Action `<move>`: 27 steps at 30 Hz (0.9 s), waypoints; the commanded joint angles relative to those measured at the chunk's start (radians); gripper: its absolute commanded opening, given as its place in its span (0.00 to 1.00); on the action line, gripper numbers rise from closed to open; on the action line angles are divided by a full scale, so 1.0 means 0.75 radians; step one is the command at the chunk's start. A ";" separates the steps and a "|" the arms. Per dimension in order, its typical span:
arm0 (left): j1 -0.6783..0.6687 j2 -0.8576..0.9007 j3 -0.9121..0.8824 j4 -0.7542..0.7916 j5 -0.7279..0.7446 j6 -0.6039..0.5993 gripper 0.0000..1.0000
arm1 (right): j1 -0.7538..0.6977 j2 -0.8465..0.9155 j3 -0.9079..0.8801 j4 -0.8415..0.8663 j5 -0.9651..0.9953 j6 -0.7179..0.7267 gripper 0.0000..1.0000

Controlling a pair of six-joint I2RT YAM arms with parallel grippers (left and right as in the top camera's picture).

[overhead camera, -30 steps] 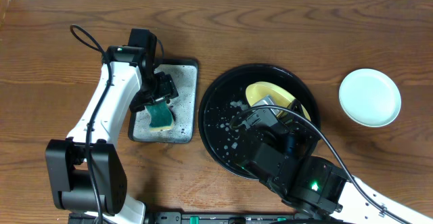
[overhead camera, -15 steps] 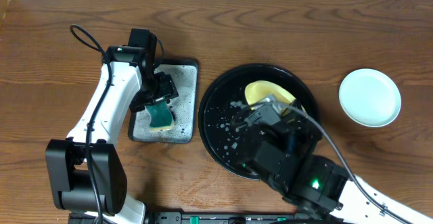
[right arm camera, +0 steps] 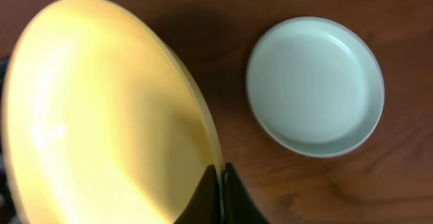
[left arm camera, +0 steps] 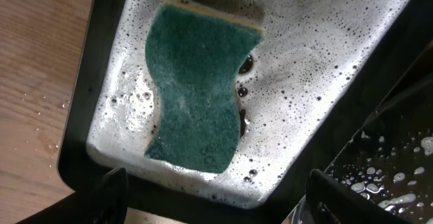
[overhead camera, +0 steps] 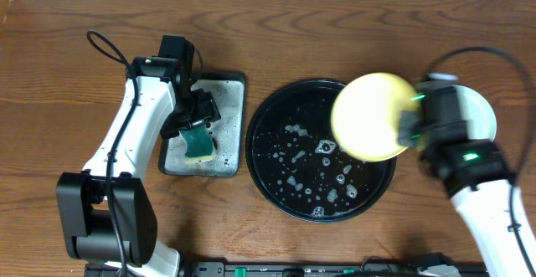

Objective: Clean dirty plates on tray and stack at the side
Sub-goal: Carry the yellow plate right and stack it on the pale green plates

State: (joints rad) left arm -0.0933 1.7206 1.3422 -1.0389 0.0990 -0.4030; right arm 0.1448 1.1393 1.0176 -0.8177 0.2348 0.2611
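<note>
My right gripper (overhead camera: 408,131) is shut on the rim of the pale yellow plate (overhead camera: 373,116) and holds it in the air over the right edge of the round black tray (overhead camera: 270,118). In the right wrist view the yellow plate (right arm camera: 101,116) fills the left, pinched at my gripper (right arm camera: 220,176). A light blue plate (overhead camera: 477,110) lies on the table at the right, partly hidden by my right arm; it also shows in the right wrist view (right arm camera: 315,85). The tray holds only soap suds. My left gripper (overhead camera: 201,116) is open above the green sponge (overhead camera: 198,143).
The grey rectangular tray (overhead camera: 228,135) with foam stands left of the black tray; in the left wrist view the sponge (left arm camera: 199,85) lies in its suds (left arm camera: 304,61). A black cable (overhead camera: 109,47) loops at the back left. Wood table (overhead camera: 335,26) all round.
My right arm lowered the yellow plate and swung right, toward the light blue plate. The left arm has not moved.
</note>
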 commanded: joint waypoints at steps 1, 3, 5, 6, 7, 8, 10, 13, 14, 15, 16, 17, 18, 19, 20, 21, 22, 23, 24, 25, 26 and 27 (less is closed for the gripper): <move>0.003 -0.022 0.005 -0.004 -0.003 0.009 0.84 | -0.314 0.020 0.002 0.023 -0.422 -0.125 0.01; 0.003 -0.022 0.005 -0.004 -0.003 0.009 0.84 | -0.486 0.060 0.002 0.034 -0.502 -0.152 0.01; 0.003 -0.022 0.005 -0.004 -0.003 0.009 0.84 | -0.713 0.150 0.002 0.063 -0.541 -0.151 0.01; 0.003 -0.022 0.005 -0.004 -0.003 0.009 0.84 | -0.770 0.183 0.002 0.078 -0.543 -0.150 0.01; 0.003 -0.022 0.005 -0.004 -0.003 0.009 0.84 | -0.830 0.226 0.002 0.099 -0.547 -0.142 0.01; 0.003 -0.022 0.005 -0.004 -0.003 0.009 0.84 | -0.883 0.273 0.002 0.121 -0.549 -0.122 0.01; 0.003 -0.022 0.005 -0.004 -0.003 0.009 0.84 | -0.966 0.369 0.002 0.170 -0.550 -0.073 0.01; 0.003 -0.022 0.005 -0.004 -0.003 0.009 0.84 | -1.057 0.495 0.002 0.243 -0.550 -0.049 0.01; 0.003 -0.022 0.005 -0.004 -0.003 0.009 0.84 | -1.081 0.534 0.002 0.268 -0.567 -0.039 0.01; 0.003 -0.022 0.005 -0.004 -0.003 0.009 0.84 | -1.097 0.563 0.002 0.286 -0.600 -0.040 0.01; 0.003 -0.022 0.005 -0.004 -0.003 0.009 0.84 | -1.108 0.589 0.002 0.305 -0.637 -0.041 0.01; 0.003 -0.022 0.005 -0.004 -0.003 0.009 0.84 | -1.111 0.605 0.002 0.320 -0.661 -0.042 0.01; 0.003 -0.022 0.005 -0.004 -0.003 0.009 0.84 | -1.112 0.616 0.002 0.339 -0.683 -0.046 0.14; 0.003 -0.022 0.005 -0.004 -0.003 0.009 0.84 | -1.109 0.617 0.002 0.363 -0.717 -0.058 0.32; 0.003 -0.022 0.005 -0.004 -0.003 0.009 0.84 | -1.106 0.610 0.004 0.389 -0.784 -0.097 0.48; 0.003 -0.022 0.005 -0.004 -0.003 0.009 0.84 | -1.105 0.597 0.006 0.405 -0.859 -0.134 0.61; 0.003 -0.022 0.005 -0.004 -0.003 0.009 0.84 | -1.103 0.573 0.012 0.410 -0.938 -0.157 0.70; 0.003 -0.022 0.005 -0.004 -0.003 0.009 0.84 | -1.099 0.541 0.017 0.416 -1.001 -0.156 0.74; 0.003 -0.022 0.005 -0.004 -0.003 0.009 0.84 | -1.093 0.507 0.020 0.419 -1.062 -0.156 0.75; 0.003 -0.022 0.005 -0.004 -0.003 0.009 0.84 | -1.083 0.468 0.022 0.422 -1.120 -0.156 0.78; 0.003 -0.022 0.005 -0.004 -0.003 0.009 0.84 | -1.067 0.416 0.023 0.420 -1.181 -0.156 0.82; 0.003 -0.022 0.005 -0.004 -0.003 0.009 0.84 | -1.045 0.355 0.023 0.406 -1.242 -0.156 0.90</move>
State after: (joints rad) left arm -0.0933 1.7206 1.3422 -1.0393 0.0994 -0.4030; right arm -0.6773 1.5425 1.0172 -0.5087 -0.4599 0.1673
